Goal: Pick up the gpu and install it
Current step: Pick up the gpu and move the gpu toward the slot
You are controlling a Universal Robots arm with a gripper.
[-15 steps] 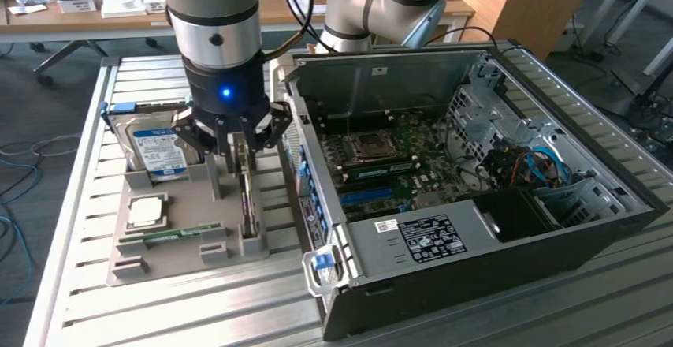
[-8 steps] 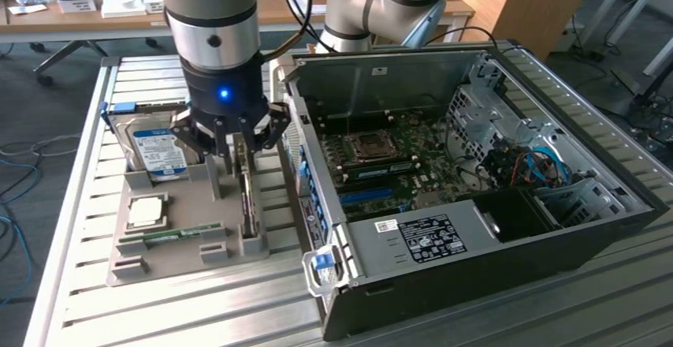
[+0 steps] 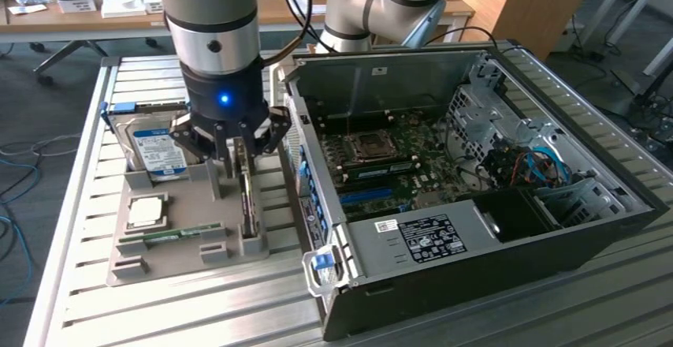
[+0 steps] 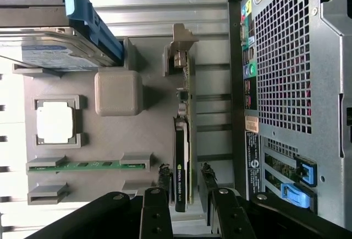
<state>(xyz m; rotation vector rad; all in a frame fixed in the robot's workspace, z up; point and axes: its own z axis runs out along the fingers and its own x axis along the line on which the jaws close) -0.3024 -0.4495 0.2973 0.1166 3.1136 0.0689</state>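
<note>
Grey tray (image 4: 148, 134) holds the gpu (image 4: 182, 162) upright between the open jaws, seemingly not yet touching it.

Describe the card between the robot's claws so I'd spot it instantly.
Beside the open black computer case, on the exterior view's left, lies a grey plastic tray. In its slot nearest the case stands the gpu, a green circuit board on edge. Only it has a black cooler and silver bracket.

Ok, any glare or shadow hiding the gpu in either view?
Wrist view: gpu evenly lit, edge-on inside the open gripper, no glare on it; the processor washes out white. Exterior view: gpu looks dim under the gripper; the table slats glare pale.
</note>
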